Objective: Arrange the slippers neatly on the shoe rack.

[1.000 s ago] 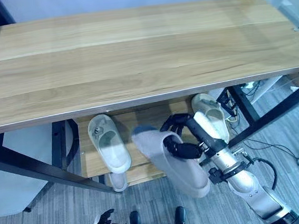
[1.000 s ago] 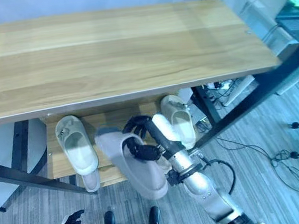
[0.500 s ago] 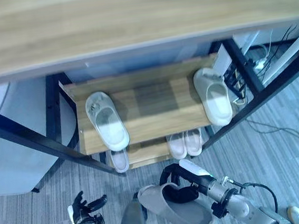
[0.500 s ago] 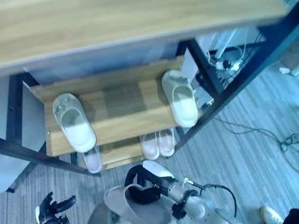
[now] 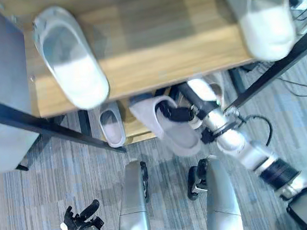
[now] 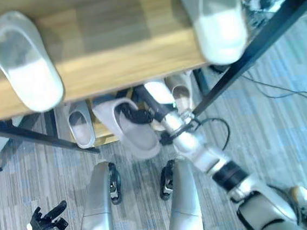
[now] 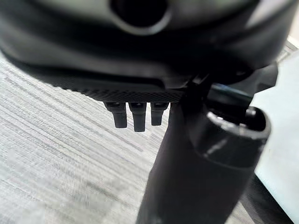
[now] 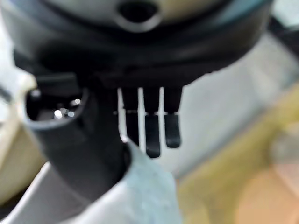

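Wooden shoe rack [image 5: 138, 67] above the right hand [image 5: 179, 114], grey slipper [image 5: 163, 126] clamped in its curled fingers at the lower shelf's front edge, right arm stretched forward, left hand [image 5: 80, 224] low, fingers spread.

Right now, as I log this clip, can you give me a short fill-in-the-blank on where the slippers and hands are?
1. The grey slipper is held by the robot's ____ hand.
2. The middle shelf carries ____ white slippers.
3. The held slipper is at the rack's ____ shelf level, beside a small slipper.
4. The left hand hangs low over the ____.

Missing words: right; two; bottom; floor
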You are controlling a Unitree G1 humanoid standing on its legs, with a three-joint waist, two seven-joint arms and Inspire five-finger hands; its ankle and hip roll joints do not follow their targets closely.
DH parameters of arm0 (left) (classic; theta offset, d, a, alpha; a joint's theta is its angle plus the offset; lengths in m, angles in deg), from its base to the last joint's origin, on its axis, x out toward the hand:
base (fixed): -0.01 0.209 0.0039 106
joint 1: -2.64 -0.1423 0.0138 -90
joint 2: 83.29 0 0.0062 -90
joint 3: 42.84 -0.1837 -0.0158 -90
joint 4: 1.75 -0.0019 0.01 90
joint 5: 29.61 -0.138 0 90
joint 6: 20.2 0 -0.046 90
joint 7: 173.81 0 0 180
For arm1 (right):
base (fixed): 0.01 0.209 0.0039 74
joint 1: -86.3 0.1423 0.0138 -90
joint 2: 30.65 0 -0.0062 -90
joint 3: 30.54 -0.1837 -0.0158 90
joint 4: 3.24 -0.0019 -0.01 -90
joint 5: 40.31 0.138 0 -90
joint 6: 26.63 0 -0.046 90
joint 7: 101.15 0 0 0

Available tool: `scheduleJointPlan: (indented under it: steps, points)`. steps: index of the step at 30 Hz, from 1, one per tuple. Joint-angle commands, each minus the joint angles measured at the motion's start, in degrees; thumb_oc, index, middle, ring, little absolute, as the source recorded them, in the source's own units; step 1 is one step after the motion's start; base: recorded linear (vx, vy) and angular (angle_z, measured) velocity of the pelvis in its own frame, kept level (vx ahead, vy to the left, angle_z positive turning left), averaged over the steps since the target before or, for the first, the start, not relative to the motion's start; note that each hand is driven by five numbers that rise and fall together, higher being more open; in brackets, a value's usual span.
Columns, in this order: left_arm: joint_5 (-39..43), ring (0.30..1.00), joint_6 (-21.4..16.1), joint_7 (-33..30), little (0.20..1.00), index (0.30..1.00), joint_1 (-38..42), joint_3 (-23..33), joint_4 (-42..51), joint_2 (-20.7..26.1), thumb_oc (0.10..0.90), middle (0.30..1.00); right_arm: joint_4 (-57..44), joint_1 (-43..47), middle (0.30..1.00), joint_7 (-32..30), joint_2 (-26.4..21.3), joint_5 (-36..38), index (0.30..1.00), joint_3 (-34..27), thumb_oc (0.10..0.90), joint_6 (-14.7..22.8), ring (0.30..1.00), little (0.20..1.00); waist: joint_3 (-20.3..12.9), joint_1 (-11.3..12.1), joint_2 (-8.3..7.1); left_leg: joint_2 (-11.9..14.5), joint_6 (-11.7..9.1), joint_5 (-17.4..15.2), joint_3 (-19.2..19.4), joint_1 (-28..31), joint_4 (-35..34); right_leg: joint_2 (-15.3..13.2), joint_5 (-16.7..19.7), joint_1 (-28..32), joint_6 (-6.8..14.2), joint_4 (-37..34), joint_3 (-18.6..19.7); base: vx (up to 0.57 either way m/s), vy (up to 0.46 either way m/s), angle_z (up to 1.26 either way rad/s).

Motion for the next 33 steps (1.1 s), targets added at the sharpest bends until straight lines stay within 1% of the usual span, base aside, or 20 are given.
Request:
scheduleJointPlan:
  steps: [1,2,3,4,5,6,7,8,9,10,11,13,16,18,20,23,25,26,27,33]
  points:
    - [4.00,0.900,-3.26,-5.04,0.900,0.900,-0.51,0.81,-4.52,2.69,0.800,0.900,-4.73,11.81,0.300,-6.23,-1.84,2.66,0.300,1.29,0.400,5.15,0.300,0.300,4.43,0.95,0.25,-1.42,4.54,-3.20,-0.70,-3.08,5.90,1.22,-7.25,-0.36,-1.75,8.87,4.62,0.13,0.048,0.14]
    - [4.15,0.900,-3.11,-5.10,0.900,0.900,-0.49,0.28,-5.38,3.20,0.800,0.900,-3.58,14.47,0.300,-6.85,-2.63,3.00,0.300,1.90,0.400,5.17,0.300,0.300,5.03,1.03,0.18,-1.62,4.57,-4.28,-1.45,-4.83,8.87,1.08,-8.31,-2.12,-2.00,12.28,5.41,0.10,0.044,-0.01]
    - [4.08,0.900,-3.11,-5.40,0.900,0.900,-0.17,-0.21,-5.78,3.57,0.800,0.900,-1.95,16.58,0.300,-7.78,-2.33,4.13,0.300,2.63,0.400,5.14,0.300,0.300,5.68,1.21,0.18,-1.97,4.44,-5.26,-1.94,-6.32,11.69,1.03,-9.05,-3.32,-1.97,15.26,6.10,0.08,0.029,-0.05]
    - [4.08,0.900,-3.11,-5.39,0.900,0.900,-0.09,-0.14,-5.81,3.54,0.800,0.900,-1.82,16.77,0.300,-7.81,-2.30,4.15,0.300,2.74,0.400,5.20,0.300,0.300,5.59,1.12,0.17,-2.02,4.44,-5.29,-1.94,-6.68,11.92,0.99,-9.13,-3.66,-1.96,15.51,6.16,0.09,0.029,-0.03]
    - [3.78,0.900,-2.88,-5.80,0.900,0.900,0.03,-0.83,-5.94,4.28,0.800,0.900,-0.66,18.80,0.300,-8.51,-1.75,5.61,0.300,3.30,0.400,5.25,0.300,0.300,6.12,1.28,0.09,-2.50,4.39,-6.27,-2.43,-8.15,14.94,1.24,-9.90,-5.19,-2.07,18.94,7.33,0.08,0.032,-0.01]
    - [3.72,0.900,-2.63,-5.82,0.900,0.900,-0.07,-1.01,-5.90,4.77,0.800,0.900,-0.23,20.06,0.300,-8.66,-2.16,6.44,0.300,3.73,0.400,5.19,0.300,0.300,6.69,1.34,0.13,-2.69,4.44,-6.74,-2.65,-8.64,16.60,1.34,-10.21,-5.76,-2.26,20.80,8.10,0.16,0.050,0.01]
    - [3.74,0.900,-2.48,-5.65,0.900,0.900,0.11,-1.58,-6.10,5.67,0.800,0.900,0.05,23.64,0.300,-9.21,-2.70,6.97,0.300,4.66,0.400,5.37,0.300,0.300,8.20,1.53,0.00,-3.21,4.43,-8.36,-3.19,-10.41,21.10,1.44,-10.98,-7.52,-2.26,25.77,9.61,0.11,0.034,0.07]
    - [3.75,0.900,-2.49,-5.63,0.900,0.900,0.18,-1.53,-6.12,5.64,0.800,0.900,0.12,23.78,0.300,-9.22,-2.69,7.00,0.300,4.73,0.400,5.39,0.300,0.300,8.26,1.50,-0.02,-3.21,4.42,-8.48,-3.18,-10.54,21.33,1.46,-11.09,-7.67,-2.21,26.01,9.71,0.13,0.039,0.19]
    - [4.98,0.900,-2.53,-5.35,0.900,0.900,0.01,-1.34,-6.24,6.30,0.800,0.900,-0.67,25.34,0.300,-9.22,-3.52,7.06,0.300,5.76,0.400,5.43,0.300,0.300,10.37,1.44,-0.09,-3.29,4.37,-9.91,-3.31,-10.64,24.81,1.74,-11.42,-7.99,-2.28,29.40,11.31,0.07,0.032,0.15]
    - [5.33,0.900,-2.53,-5.14,0.900,0.900,-0.29,-1.43,-5.93,6.40,0.800,0.900,-0.94,25.91,0.300,-9.18,-3.58,7.02,0.300,5.94,0.400,5.55,0.300,0.300,11.34,1.45,-0.04,-3.34,4.42,-10.52,-3.32,-10.65,26.33,1.83,-11.62,-8.22,-2.23,30.93,11.94,0.06,0.031,-0.01]
    - [5.34,0.900,-2.53,-5.14,0.900,0.900,-0.27,-1.41,-5.92,6.39,0.800,0.900,-0.94,25.96,0.300,-9.18,-3.58,7.02,0.300,5.96,0.400,5.55,0.300,0.300,11.43,1.44,-0.07,-3.33,4.41,-10.61,-3.29,-10.65,26.47,1.86,-11.71,-8.25,-2.19,31.09,12.03,0.03,0.016,-0.16]
    - [5.07,0.900,-2.74,-5.11,0.900,0.900,-0.98,-2.13,-5.51,6.88,0.800,0.900,-1.03,27.50,0.300,-9.30,-4.57,7.33,0.300,7.14,0.400,6.01,0.300,0.300,13.40,1.30,0.06,-3.23,4.39,-12.00,-2.77,-10.69,29.53,1.84,-12.01,-8.83,-2.06,34.10,13.31,0.05,0.036,-0.04]
    - [4.70,0.900,-2.59,-4.69,0.900,0.900,-1.84,-2.94,-5.26,7.05,0.800,0.900,-0.95,28.70,0.300,-9.38,-5.24,7.85,0.300,7.63,0.400,6.32,0.300,0.300,13.44,1.24,0.07,-3.17,4.32,-12.42,-2.62,-10.69,29.96,1.95,-12.04,-9.07,-2.05,34.75,13.73,0.04,0.034,0.10]
    - [5.16,0.900,-2.70,-3.78,0.900,0.900,-2.67,-3.75,-5.45,6.64,0.800,0.900,-1.56,29.04,0.300,-9.34,-5.14,9.84,0.300,7.08,0.400,7.62,0.300,0.300,13.45,1.15,-0.15,-3.12,4.30,-12.29,-2.45,-10.69,29.64,1.51,-11.76,-8.95,-2.14,34.41,13.64,0.04,0.059,-0.05]
    - [5.53,0.900,-2.80,-3.40,0.900,0.900,-2.59,-3.92,-5.55,6.43,0.800,0.900,-1.40,29.55,0.300,-9.29,-4.90,10.47,0.300,6.91,0.400,7.91,0.300,0.300,13.45,1.16,-0.28,-3.12,4.30,-12.19,-2.50,-10.69,29.50,1.37,-11.60,-8.96,-2.14,34.30,13.49,0.02,0.037,-0.03]
    - [6.25,0.900,-3.15,-2.88,0.900,0.900,-2.49,-4.64,-6.19,6.07,0.800,0.900,0.03,32.05,0.300,-9.17,-3.39,11.36,0.300,7.60,0.400,8.63,0.300,0.300,13.45,1.67,-0.49,-3.24,4.14,-12.11,-2.48,-10.69,29.70,1.32,-11.56,-8.90,-2.32,34.37,13.35,0.00,0.024,-0.05]
    - [6.99,0.900,-3.40,-2.26,0.900,0.900,-2.68,-5.22,-6.83,5.63,0.800,0.900,1.76,34.67,0.300,-9.10,-1.47,12.06,0.300,8.34,0.400,8.97,0.300,0.300,13.45,2.15,-0.64,-3.28,4.13,-12.46,-2.74,-10.69,30.51,1.39,-11.70,-8.86,-2.40,34.92,13.36,0.00,0.000,0.00]
    - [7.00,0.900,-3.40,-2.24,0.900,0.900,-2.67,-5.19,-6.84,5.61,0.800,0.900,1.82,34.73,0.300,-9.11,-1.43,12.07,0.300,8.40,0.400,9.00,0.300,0.300,13.46,2.13,-0.63,-3.27,4.13,-12.48,-2.75,-10.69,30.52,1.39,-11.71,-8.86,-2.40,34.92,13.35,0.00,0.000,0.00]
    - [7.64,0.900,-3.42,-1.74,0.900,0.900,-2.61,-5.42,-7.41,5.31,0.800,0.900,3.46,36.25,0.300,-8.93,0.28,12.94,0.300,8.51,0.400,9.24,0.300,0.300,13.46,2.41,-0.68,-3.32,4.16,-12.68,-2.81,-10.69,31.10,1.45,-11.73,-8.81,-2.45,35.23,13.40,0.00,0.000,0.00]
    - [8.91,0.900,-3.23,-0.37,0.900,0.900,-1.55,-5.98,-8.55,4.70,0.800,0.900,6.41,38.82,0.300,-8.41,2.85,15.00,0.300,9.10,0.400,8.70,0.300,0.300,13.47,2.85,-1.04,-3.39,4.04,-13.01,-2.74,-10.69,31.44,1.69,-11.55,-8.62,-2.42,35.19,13.62,0.00,0.000,0.00]
